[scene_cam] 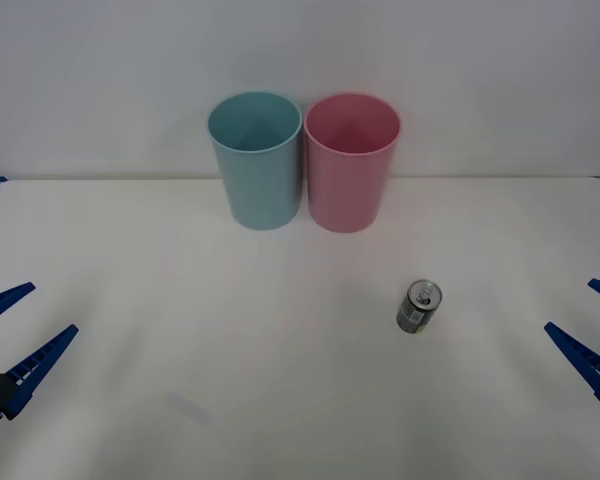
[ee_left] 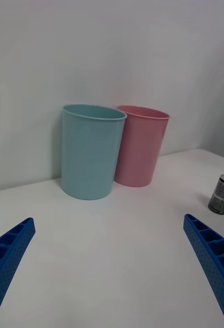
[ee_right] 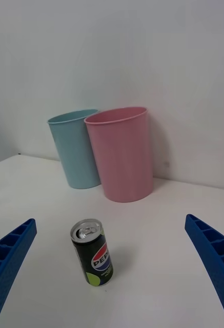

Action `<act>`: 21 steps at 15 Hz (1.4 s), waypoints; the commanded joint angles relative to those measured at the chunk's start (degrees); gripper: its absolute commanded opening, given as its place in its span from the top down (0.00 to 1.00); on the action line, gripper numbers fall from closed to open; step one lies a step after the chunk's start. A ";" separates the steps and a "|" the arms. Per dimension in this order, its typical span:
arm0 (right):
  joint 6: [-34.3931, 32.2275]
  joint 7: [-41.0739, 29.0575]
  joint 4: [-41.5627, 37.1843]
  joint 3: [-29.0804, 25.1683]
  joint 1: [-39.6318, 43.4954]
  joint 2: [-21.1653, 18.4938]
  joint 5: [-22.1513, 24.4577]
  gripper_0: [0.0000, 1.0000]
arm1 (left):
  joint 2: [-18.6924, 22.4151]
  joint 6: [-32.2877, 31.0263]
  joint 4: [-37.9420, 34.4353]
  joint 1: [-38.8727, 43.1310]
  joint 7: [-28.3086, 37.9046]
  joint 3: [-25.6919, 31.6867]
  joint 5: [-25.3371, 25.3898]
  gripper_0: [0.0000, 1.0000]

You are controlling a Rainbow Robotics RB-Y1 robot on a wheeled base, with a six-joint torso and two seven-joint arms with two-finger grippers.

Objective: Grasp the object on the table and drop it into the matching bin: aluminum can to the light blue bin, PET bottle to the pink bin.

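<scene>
The aluminum can [scene_cam: 418,306] [ee_right: 93,251] [ee_left: 222,193] stands upright on the white table [scene_cam: 280,350], right of centre; it is small, dark, with a silver pull-tab top and a yellow-green patch. The light blue bin [scene_cam: 255,160] [ee_right: 76,148] [ee_left: 90,151] and the pink bin [scene_cam: 351,162] [ee_right: 123,152] [ee_left: 140,145] stand side by side at the back, both upright. My right gripper [scene_cam: 592,335] [ee_right: 112,279] is open at the right edge, apart from the can. At the left edge my left gripper [scene_cam: 15,335] [ee_left: 109,277] is open and holds nothing.
A plain white wall rises behind the bins. Bare tabletop lies between the grippers and around the can. The table's far edge [scene_cam: 100,180] runs just behind the bins.
</scene>
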 commanded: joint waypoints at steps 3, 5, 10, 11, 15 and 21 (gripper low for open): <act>-0.40 0.00 -0.10 -0.85 1.27 0.67 -0.34 0.00 | 0.00 0.00 0.00 0.00 0.00 0.00 0.00 0.00; -0.40 0.09 -0.63 -0.94 1.80 0.59 -0.51 0.00 | 0.00 0.00 0.00 0.00 0.00 0.00 0.00 0.00; -0.05 1.85 -0.45 0.03 3.47 0.23 0.10 0.00 | 0.00 0.00 0.00 0.00 0.00 0.00 0.00 0.00; 0.30 2.55 -0.45 0.73 3.91 -0.03 0.10 0.00 | 0.00 0.00 0.00 0.00 0.00 0.00 0.00 0.00; 1.45 5.98 -0.45 2.58 5.49 -0.20 0.28 0.00 | 0.00 0.00 0.00 0.00 0.00 0.00 0.00 0.00; 3.91 17.14 5.00 7.59 4.52 -0.12 0.28 0.00 | 0.00 0.00 0.00 0.00 0.00 0.00 0.00 0.00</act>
